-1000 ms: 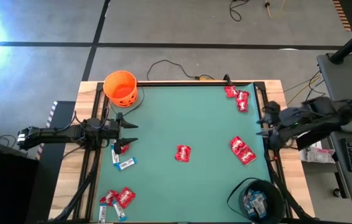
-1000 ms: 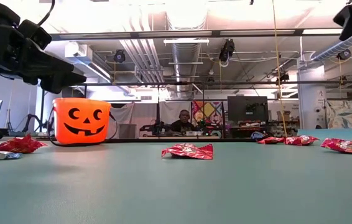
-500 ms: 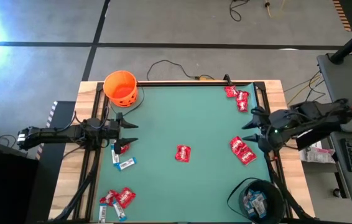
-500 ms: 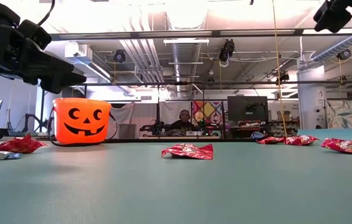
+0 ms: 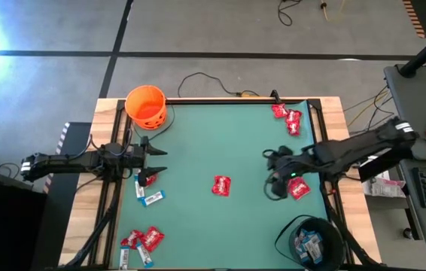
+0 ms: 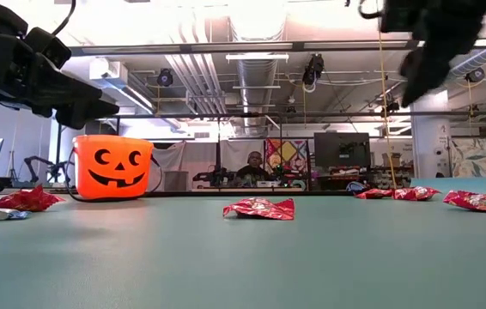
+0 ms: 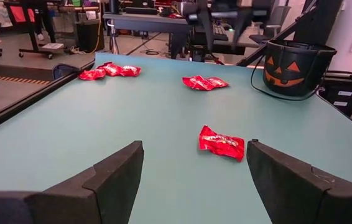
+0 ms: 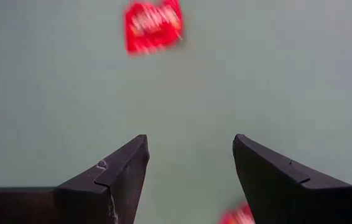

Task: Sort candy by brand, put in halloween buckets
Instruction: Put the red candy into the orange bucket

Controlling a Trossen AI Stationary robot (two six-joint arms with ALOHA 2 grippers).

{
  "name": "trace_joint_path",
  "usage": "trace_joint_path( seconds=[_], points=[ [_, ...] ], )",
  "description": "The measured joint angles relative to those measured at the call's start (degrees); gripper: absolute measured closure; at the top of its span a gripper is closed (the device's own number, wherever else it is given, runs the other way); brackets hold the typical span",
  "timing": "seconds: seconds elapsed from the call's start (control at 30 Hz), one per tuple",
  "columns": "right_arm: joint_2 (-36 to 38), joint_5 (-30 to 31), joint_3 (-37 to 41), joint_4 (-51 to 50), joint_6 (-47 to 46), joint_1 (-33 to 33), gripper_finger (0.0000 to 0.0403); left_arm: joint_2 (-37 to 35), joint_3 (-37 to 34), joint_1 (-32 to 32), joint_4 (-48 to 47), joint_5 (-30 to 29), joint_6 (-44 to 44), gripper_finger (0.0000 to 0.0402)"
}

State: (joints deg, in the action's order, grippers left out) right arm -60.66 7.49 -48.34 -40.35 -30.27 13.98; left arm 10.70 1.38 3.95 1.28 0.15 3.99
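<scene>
I have the right tool (image 5: 277, 175) over the green surface (image 5: 220, 143), fingers apart and empty, just left of a red packet pair (image 5: 294, 183) and right of the lone red packet (image 5: 221, 185). My left tool (image 5: 156, 161) waits at the left edge, fingers apart. The orange bucket (image 5: 147, 105) sits far left, the black bucket (image 5: 311, 238) near right.

Left end effector (image 5: 157, 161) hovers by the table's left edge, fingers spread; right end effector (image 5: 272, 175) reaches inward, fingers apart.
</scene>
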Motion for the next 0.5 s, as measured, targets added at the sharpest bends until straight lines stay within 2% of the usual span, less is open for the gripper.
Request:
trace_joint_path(
  seconds=[0.23,0.37,0.5],
  points=[
    [-13.81,-6.01,-0.35,23.61,6.89,0.00,0.0177,0.09,-0.01,0.01,0.00,0.00,0.00,0.0130],
    [-23.33,-6.04,-1.15,35.57,10.78,-0.11,0.0177,0.09,-0.01,0.01,0.01,0.00,0.00,0.0130],
    [-32.08,-7.90,-5.18,41.04,10.82,-0.65,0.0181,0.09,-0.01,0.01,0.02,-0.01,0.00,0.0130]
  ],
)
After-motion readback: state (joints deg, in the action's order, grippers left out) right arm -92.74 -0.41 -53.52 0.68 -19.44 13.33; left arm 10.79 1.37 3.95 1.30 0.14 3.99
